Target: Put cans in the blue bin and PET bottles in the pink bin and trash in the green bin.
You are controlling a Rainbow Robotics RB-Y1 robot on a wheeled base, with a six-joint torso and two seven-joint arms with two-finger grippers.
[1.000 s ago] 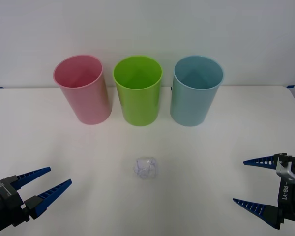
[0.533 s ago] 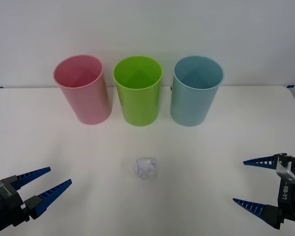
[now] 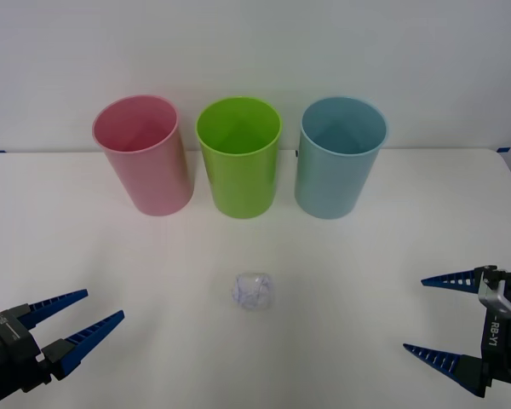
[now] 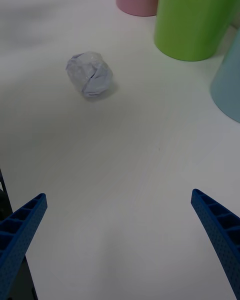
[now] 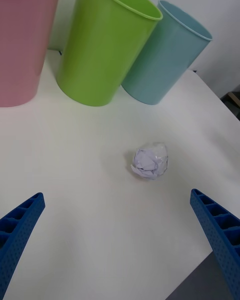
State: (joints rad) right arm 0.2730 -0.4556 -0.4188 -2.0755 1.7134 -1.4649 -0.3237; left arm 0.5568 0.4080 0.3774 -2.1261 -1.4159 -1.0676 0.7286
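Three bins stand in a row at the back of the white table: the pink bin (image 3: 143,155) on the left, the green bin (image 3: 238,156) in the middle, the blue bin (image 3: 341,156) on the right. The trash (image 3: 254,290), a small crumpled whitish wad, lies on the table in front of the green bin, also seen as the trash (image 4: 89,74) and the trash (image 5: 149,161). My left gripper (image 3: 78,316) is open at the near left, far from the wad. My right gripper (image 3: 424,313) is open at the near right, nothing between its fingers.
The white table (image 3: 383,247) runs to a white wall behind the bins. Open tabletop lies between the wad and both grippers. In the wrist views the green bin (image 4: 197,17), the blue bin (image 5: 162,55) and the pink bin (image 5: 22,40) stand beyond the wad.
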